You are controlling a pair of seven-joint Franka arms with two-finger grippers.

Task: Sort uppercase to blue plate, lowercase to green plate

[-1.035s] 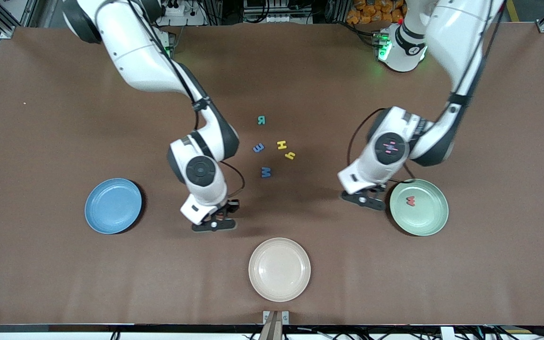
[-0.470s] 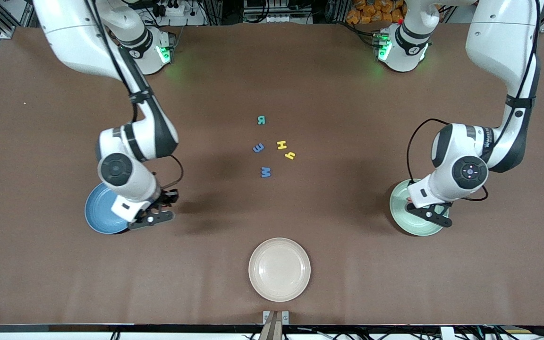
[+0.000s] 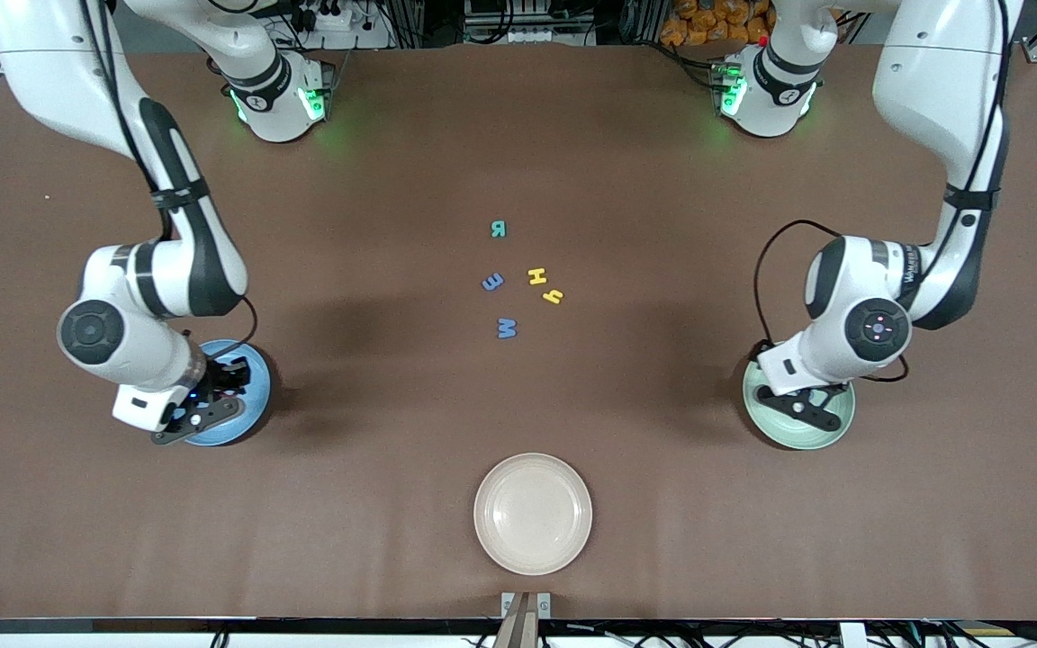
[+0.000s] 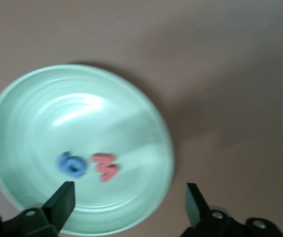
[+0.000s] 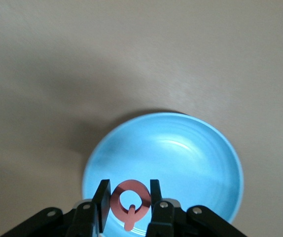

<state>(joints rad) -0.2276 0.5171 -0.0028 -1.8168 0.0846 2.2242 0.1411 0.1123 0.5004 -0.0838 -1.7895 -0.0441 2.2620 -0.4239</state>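
Pinching the light, soft foam Q (image 5: pixel 129 202) by its ring edges, the right gripper (image 5: pixel 128 203) hovers over the blue plate (image 5: pixel 191 163), while the left gripper (image 4: pixel 129 200), fingers spread, hangs over the green plate (image 4: pixel 43 113).

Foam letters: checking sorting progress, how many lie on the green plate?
2: a blue letter and a red w lie side by side in the green plate, under the open left gripper.

right gripper (image 3: pixel 212 396) with red Q (image 5: pixel 129 201) now over blue plate (image 3: pixel 253 409), left gripper (image 3: pixel 802 405) over green plate (image 3: pixel 829 432)
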